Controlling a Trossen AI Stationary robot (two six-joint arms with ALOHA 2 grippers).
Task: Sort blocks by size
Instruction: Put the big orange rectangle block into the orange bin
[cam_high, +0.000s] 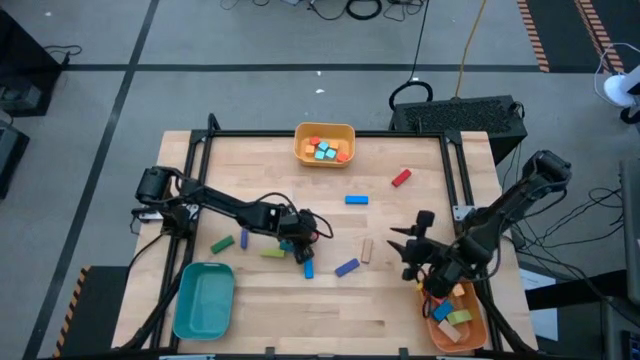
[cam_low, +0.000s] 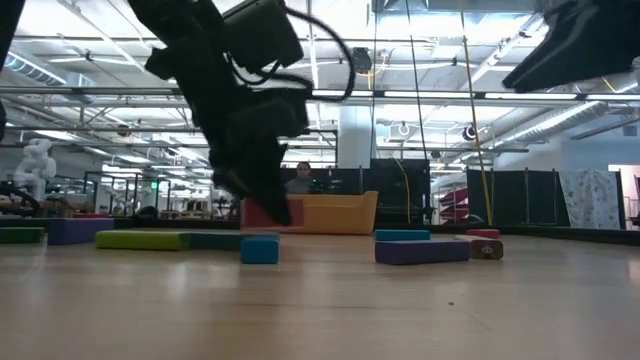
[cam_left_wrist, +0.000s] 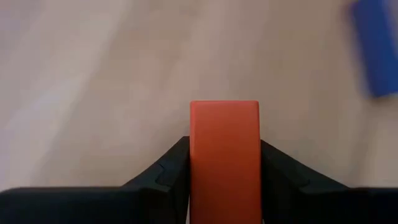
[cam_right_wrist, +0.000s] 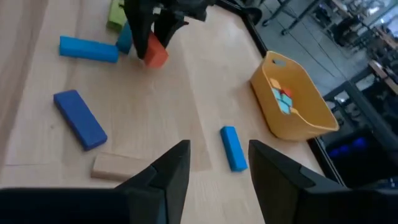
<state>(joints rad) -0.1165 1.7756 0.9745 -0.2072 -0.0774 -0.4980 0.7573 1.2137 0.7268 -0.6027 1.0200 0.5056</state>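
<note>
My left gripper (cam_high: 300, 238) is over the table's middle, shut on an orange-red block (cam_left_wrist: 224, 155), which also shows in the low view (cam_low: 263, 213) and the right wrist view (cam_right_wrist: 155, 55). My right gripper (cam_high: 408, 250) is open and empty, near the table's right side; its fingers show in its own view (cam_right_wrist: 217, 149). Loose blocks lie flat on the table: a green one (cam_high: 222, 243), a yellow-green bar (cam_high: 272, 253), blue ones (cam_high: 308, 266) (cam_high: 347, 267) (cam_high: 356, 199), a tan one (cam_high: 367, 250) and a red one (cam_high: 401, 178). My left gripper pinches the orange-red block's two long sides (cam_left_wrist: 198, 163) between its two fingers (cam_left_wrist: 177, 158). The fingers slant down from the table's left and lie along the block, whose free end sticks out past the fingertips. In the low view the block hangs just clear of the table.
A yellow tray (cam_high: 346, 130) with several blocks stands at the far edge. A teal tray (cam_high: 204, 298) stands near left. An orange tray (cam_high: 478, 322) with several blocks stands near right, beside my right arm. A black frame borders the table.
</note>
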